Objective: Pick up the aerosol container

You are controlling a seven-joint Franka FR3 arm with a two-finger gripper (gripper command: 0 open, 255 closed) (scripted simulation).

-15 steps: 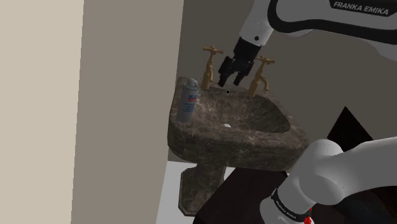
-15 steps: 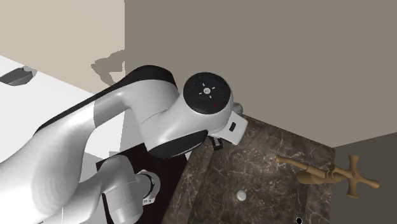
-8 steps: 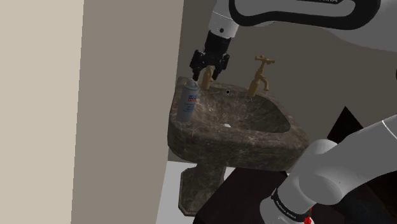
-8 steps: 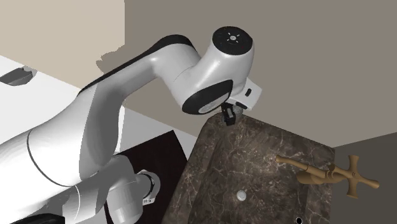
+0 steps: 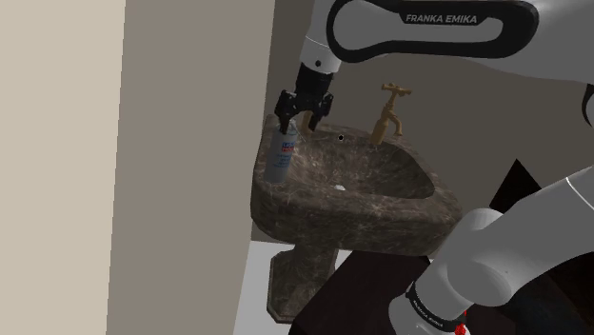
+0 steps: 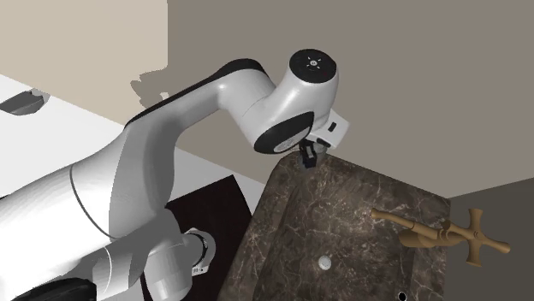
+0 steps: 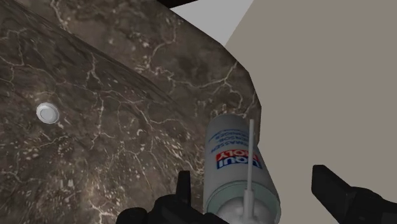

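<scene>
The aerosol container (image 5: 278,152) is a white can with a blue and red label and a thin white straw. It stands upright on the rim of the dark marble sink (image 5: 381,205), at the shoulder view's left end. My gripper (image 5: 298,121) hangs open just above the can's top. In the wrist view the can (image 7: 236,167) sits between the two black fingers (image 7: 336,188), closer to one of them, and neither clasps it. In the second exterior view the gripper (image 6: 306,157) points down over the sink's corner (image 6: 282,184).
A brass tap (image 5: 388,109) stands on the sink's back rim, and in the second exterior view a brass tap (image 6: 438,234) sits at the right. The drain (image 5: 339,187) lies in the bowl. A grey wall (image 5: 190,143) rises close beside the can.
The gripper has moved from between the taps toward the shoulder view's left and come down over the can. The can has stayed in place.
</scene>
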